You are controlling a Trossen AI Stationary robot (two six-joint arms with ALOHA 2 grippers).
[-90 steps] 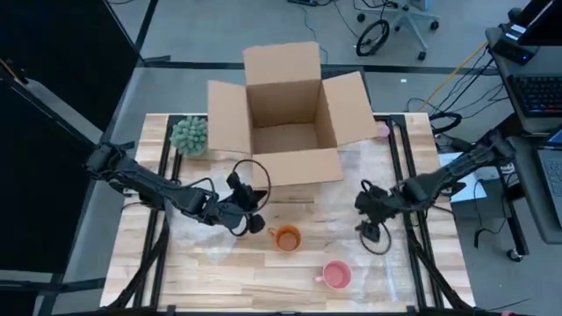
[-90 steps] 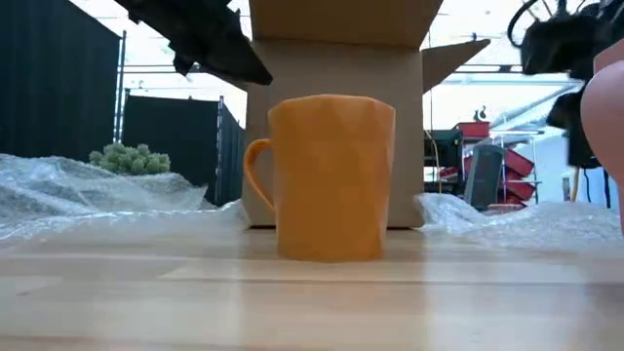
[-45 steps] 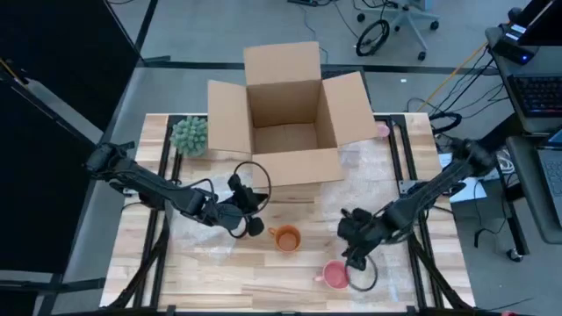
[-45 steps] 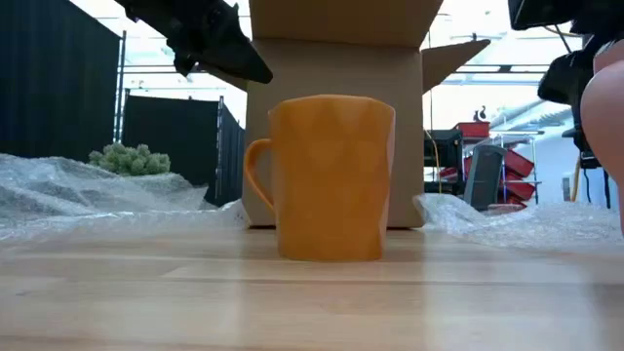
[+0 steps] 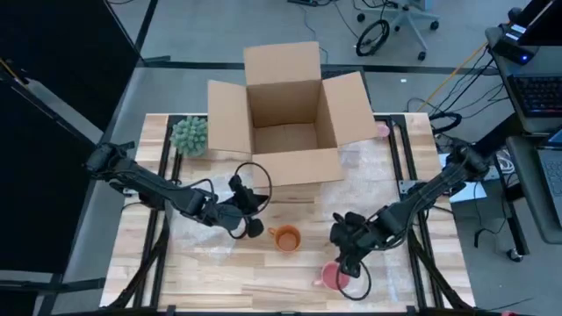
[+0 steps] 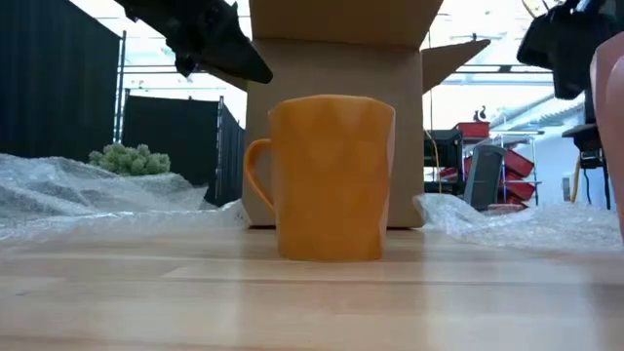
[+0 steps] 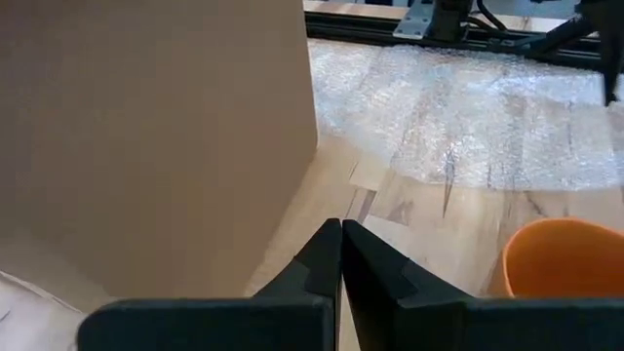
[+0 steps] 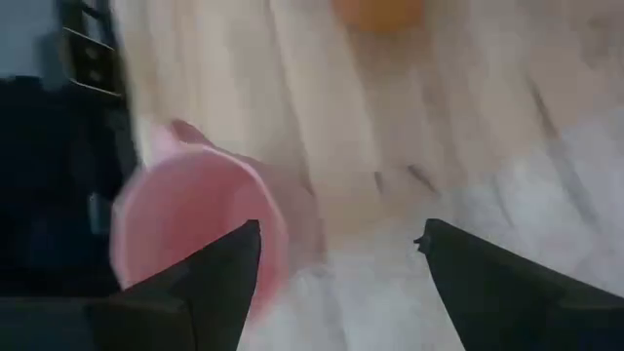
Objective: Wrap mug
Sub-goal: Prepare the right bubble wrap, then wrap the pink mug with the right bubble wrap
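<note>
Fingers of the right gripper (image 8: 336, 268) spread wide, just above the pink mug (image 5: 332, 276) near the table's front edge. Reaching step, nothing wrapped yet. Next: go down, pinch the rim. Left gripper (image 7: 340, 255) pressed closed beside the orange mug (image 5: 284, 237).

A glossy orange ceramic mug (image 5: 285, 237) stood on the pale, striped-grain wooden table (image 5: 211, 281), a pink mug (image 5: 331, 276) nearby. The open cardboard box (image 5: 285, 123) was plain brown, the spiky plant (image 5: 189, 134) muted green, the bubble wrap (image 7: 458, 117) clear and dimpled.
</note>
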